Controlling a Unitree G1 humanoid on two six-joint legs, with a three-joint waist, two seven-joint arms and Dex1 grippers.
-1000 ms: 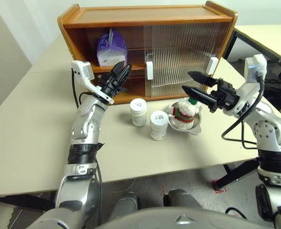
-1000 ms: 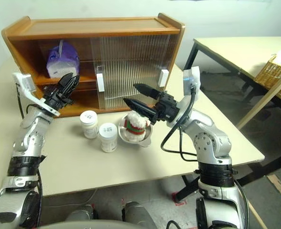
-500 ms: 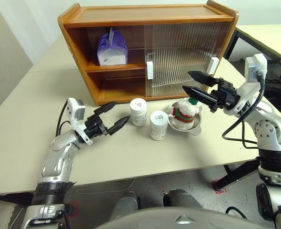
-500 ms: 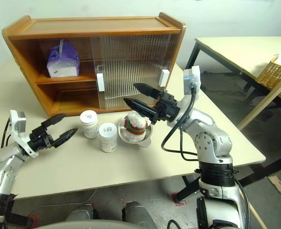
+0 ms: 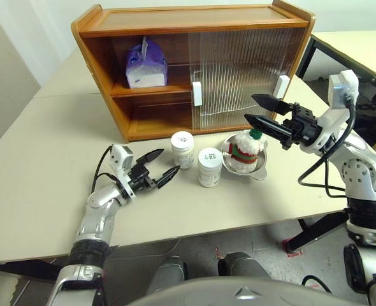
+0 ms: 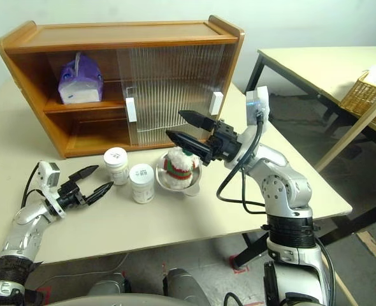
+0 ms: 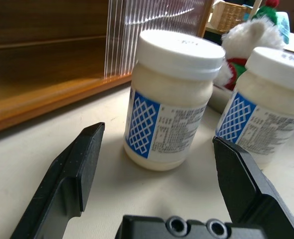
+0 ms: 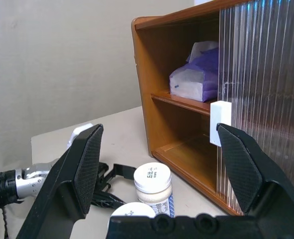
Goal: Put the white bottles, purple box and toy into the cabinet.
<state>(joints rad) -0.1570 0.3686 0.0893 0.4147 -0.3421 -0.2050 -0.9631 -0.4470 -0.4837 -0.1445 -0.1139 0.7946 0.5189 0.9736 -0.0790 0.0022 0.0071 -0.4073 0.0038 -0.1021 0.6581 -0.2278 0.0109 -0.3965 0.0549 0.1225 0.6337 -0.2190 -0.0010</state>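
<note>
Two white bottles (image 5: pixel 183 149) (image 5: pixel 209 166) stand side by side on the table in front of the cabinet (image 5: pixel 194 19). My left gripper (image 5: pixel 169 160) lies low over the table just left of them, open, its fingers (image 7: pixel 77 169) pointing at the nearer bottle (image 7: pixel 172 99) without touching it. The purple box (image 5: pixel 146 65) rests on the cabinet's upper shelf, in the uncovered left half. The toy (image 5: pixel 245 148) sits in a steel bowl to the right of the bottles. My right gripper (image 5: pixel 250 108) hangs open above the toy, pointing left, with nothing held.
The steel bowl (image 5: pixel 262 167) stands at the foot of the ribbed sliding doors (image 5: pixel 239 70), which cover the cabinet's right half. A second table (image 6: pixel 315 64) with a wicker basket (image 6: pixel 366 95) stands off to the right. The lower left shelf (image 5: pixel 156 118) has free room.
My left arm has dropped from the upper shelf beside the purple box to table level, and its fingers have opened wide. The right arm has not moved.
</note>
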